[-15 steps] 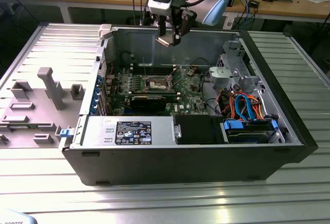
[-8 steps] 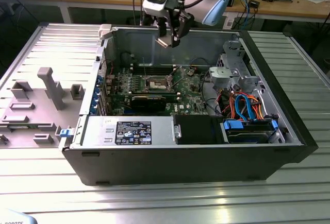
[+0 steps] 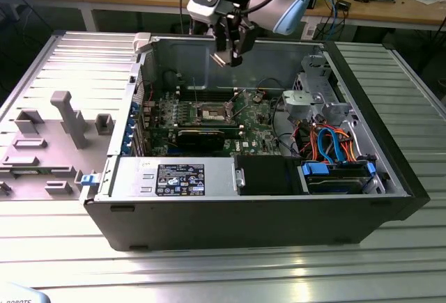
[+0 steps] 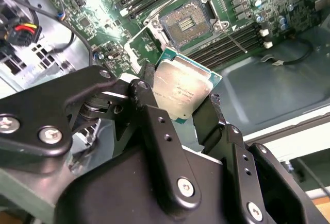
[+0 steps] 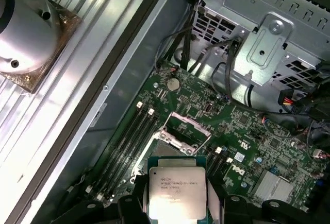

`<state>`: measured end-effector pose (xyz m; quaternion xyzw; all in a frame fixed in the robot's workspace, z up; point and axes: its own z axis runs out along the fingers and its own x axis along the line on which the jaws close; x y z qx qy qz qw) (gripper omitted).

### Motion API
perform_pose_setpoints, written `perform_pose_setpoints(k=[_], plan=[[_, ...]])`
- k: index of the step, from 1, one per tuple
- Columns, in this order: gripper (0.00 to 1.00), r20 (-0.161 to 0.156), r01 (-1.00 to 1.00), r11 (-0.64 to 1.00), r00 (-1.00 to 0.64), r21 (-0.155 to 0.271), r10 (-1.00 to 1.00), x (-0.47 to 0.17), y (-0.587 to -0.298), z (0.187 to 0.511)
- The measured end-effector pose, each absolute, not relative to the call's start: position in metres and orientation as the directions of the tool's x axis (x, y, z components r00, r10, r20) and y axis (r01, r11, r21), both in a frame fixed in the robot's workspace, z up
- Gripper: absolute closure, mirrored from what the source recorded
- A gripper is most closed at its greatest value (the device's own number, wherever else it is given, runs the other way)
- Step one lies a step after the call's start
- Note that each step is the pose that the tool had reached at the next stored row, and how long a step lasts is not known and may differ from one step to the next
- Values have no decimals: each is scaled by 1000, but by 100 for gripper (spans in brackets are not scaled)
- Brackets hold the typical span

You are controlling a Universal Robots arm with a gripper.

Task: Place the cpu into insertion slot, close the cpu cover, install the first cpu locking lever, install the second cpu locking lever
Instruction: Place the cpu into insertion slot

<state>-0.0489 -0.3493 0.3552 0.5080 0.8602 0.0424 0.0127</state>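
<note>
While the gripper (image 4: pixel 180 93) clamps the cpu (image 4: pixel 181 87), with the insertion slot (image 4: pixel 186 24) below it, placing likely calls for square alignment.

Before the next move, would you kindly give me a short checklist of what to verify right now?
1. Chip clamped in the gripper: ok.
2. Socket empty, dark centre showing: ok.
3. Cover raised off the socket: ok.
4. Chip well above the motherboard, touching nothing: ok.
5. Chip level with the socket: ok, it hangs nearly level.
6. Chip corner mark matching the socket: cannot tell.
</note>
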Motion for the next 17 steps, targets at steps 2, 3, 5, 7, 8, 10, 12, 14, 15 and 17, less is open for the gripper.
perform_pose_setpoints(k=[2,3,5,7,8,10,12,14,15,17], plan=[[46,21,891,446,-449,86,893,-49,-349,354],[46,21,895,437,-440,86,898,-49,-349,354],[46,21,910,407,-410,86,912,-49,-349,354],[46,21,920,382,-385,86,923,-49,-349,354],[46,21,924,373,-376,86,926,-49,-349,354],[46,21,930,356,-359,86,933,-49,-349,354],[46,21,935,344,-347,86,938,-49,-349,353],[46,21,942,324,-327,86,945,-49,-349,353],[46,21,946,314,-317,86,948,-49,-349,353],[46,21,952,295,-298,86,954,-49,-349,352]])
